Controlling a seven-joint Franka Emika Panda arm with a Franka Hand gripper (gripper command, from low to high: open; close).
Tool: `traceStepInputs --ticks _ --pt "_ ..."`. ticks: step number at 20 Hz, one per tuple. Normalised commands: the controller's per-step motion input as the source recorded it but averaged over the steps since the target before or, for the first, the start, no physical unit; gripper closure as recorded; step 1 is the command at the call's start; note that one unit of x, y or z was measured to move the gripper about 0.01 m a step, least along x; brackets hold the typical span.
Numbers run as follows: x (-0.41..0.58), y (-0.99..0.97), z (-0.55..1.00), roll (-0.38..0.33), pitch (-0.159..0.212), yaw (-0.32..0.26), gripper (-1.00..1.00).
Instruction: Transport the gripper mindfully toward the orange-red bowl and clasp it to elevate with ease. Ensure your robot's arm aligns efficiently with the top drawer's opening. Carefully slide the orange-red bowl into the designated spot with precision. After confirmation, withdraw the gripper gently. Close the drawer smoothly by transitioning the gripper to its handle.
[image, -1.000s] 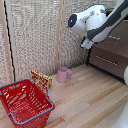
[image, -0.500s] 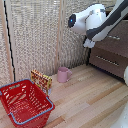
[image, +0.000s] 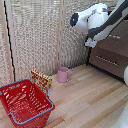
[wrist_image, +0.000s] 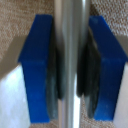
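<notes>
Handle (wrist_image: 71, 65) pinched between blue end effector (wrist_image: 70, 67) fingers (wrist_image: 37, 67), no readable writing visible

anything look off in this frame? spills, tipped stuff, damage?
Nothing stands out. The red basket and pink mug sit upright on the wooden floor, with no spills. In the wrist view the blue pads sit squarely either side of the silver handle.

I see a red plastic basket (image: 25, 104) on the wooden floor (image: 85, 97). Just behind it a colourful box (image: 41, 80) stands, and a pink mug (image: 63, 75) sits near the woven wall (image: 35, 35).
</notes>
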Motion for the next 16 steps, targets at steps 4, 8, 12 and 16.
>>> traceStepInputs --ticks 4,8,12,16 --pt "0.448 -0.66 0.33 0.055 0.0 -0.036 1.0" --pt "0.441 -0.62 0.36 0.052 0.0 -0.005 1.0" --pt "0.415 -0.48 0.39 0.003 -0.002 0.023 1.0" --pt "0.394 -0.63 0.36 0.0 -0.017 0.052 1.0"
